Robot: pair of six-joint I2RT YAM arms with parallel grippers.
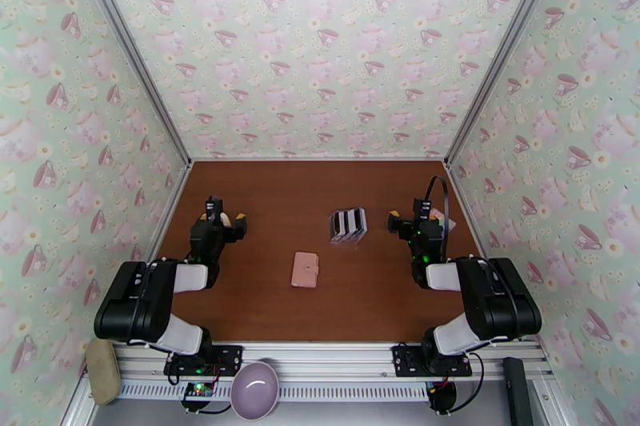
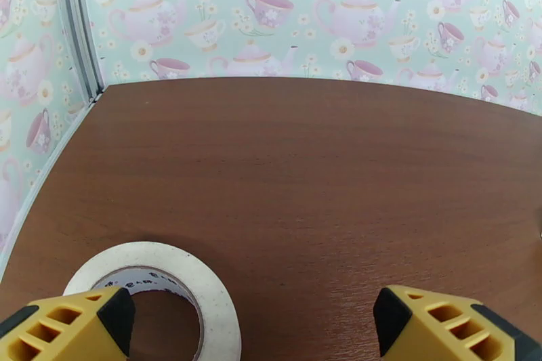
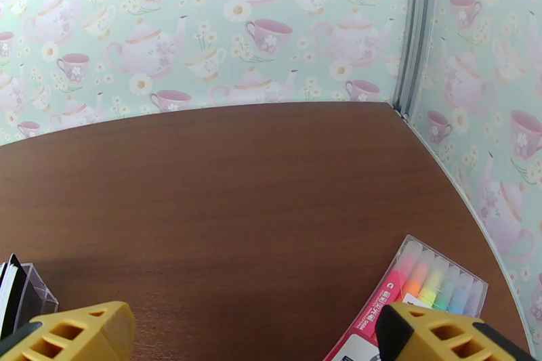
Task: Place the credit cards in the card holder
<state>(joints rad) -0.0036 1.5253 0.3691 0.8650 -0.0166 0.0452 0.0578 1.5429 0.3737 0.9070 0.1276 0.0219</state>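
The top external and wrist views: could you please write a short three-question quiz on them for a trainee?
1. True or false: the credit cards lie apart from the card holder, not inside it.
2. What lies near the left gripper? A: white tape roll; B: mug; C: scissors.
3. Is the right gripper open or shut?
Key: 1 true; 2 A; 3 open.

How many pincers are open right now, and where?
2. The left pincer stands open by the white tape roll at the left of the table; the right pincer, open, sits between the credit cards and the highlighter pack.
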